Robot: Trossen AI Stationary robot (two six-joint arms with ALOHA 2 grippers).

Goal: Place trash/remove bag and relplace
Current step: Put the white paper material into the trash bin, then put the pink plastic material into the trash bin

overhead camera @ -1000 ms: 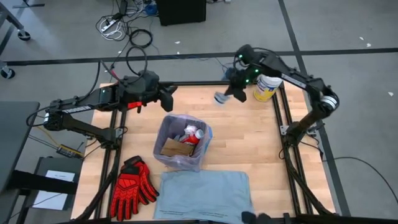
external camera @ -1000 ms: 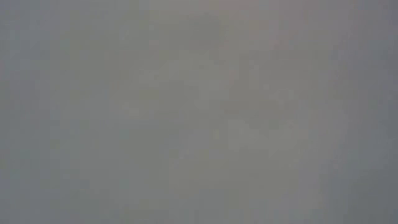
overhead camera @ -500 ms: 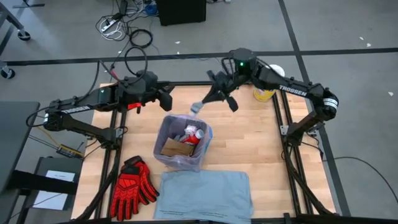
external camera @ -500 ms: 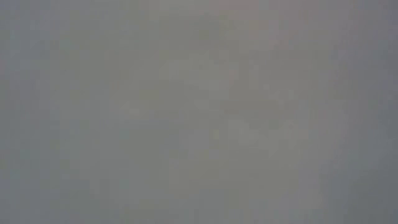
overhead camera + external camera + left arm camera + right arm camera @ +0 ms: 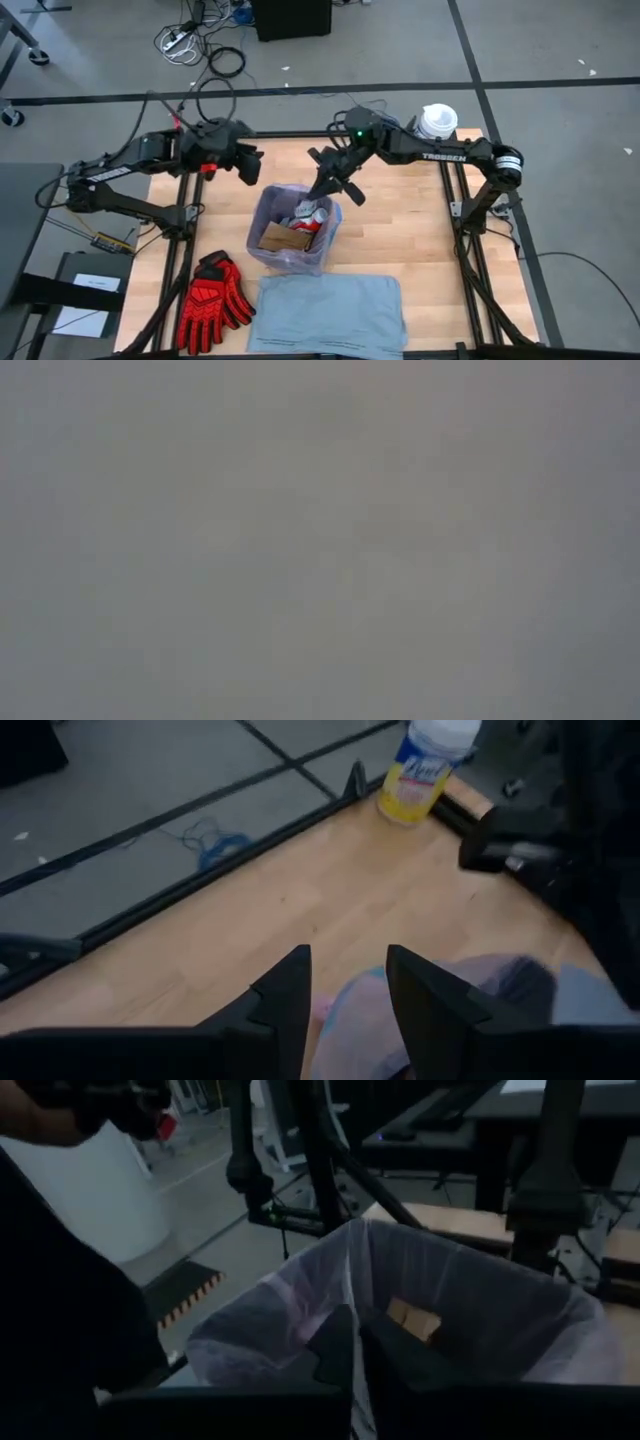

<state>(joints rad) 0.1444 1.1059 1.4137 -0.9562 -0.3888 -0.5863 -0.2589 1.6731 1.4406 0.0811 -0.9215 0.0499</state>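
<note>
Swinging in from the far right corner, the right gripper [image 5: 322, 192] now hangs over the far rim of the bag [image 5: 262, 214], fingers all but pinched together; whether the pale scrap it carried is still between them, I cannot tell. Nearest the front edge lies the grey-blue liner [image 5: 330, 308], red gloves [image 5: 212, 296] beside it. Mid-table, the lined bin holds the white-capped red bottle [image 5: 316, 215] and cardboard piece [image 5: 284, 237], directly beneath that gripper, so a release should drop in. Left gripper [image 5: 247, 166] waits half open, empty, just beyond the bag's left rim. Farther back on the wooden table [image 5: 400, 220] stands the yellow tub [image 5: 434, 121]; grey floor and cables beyond.
</note>
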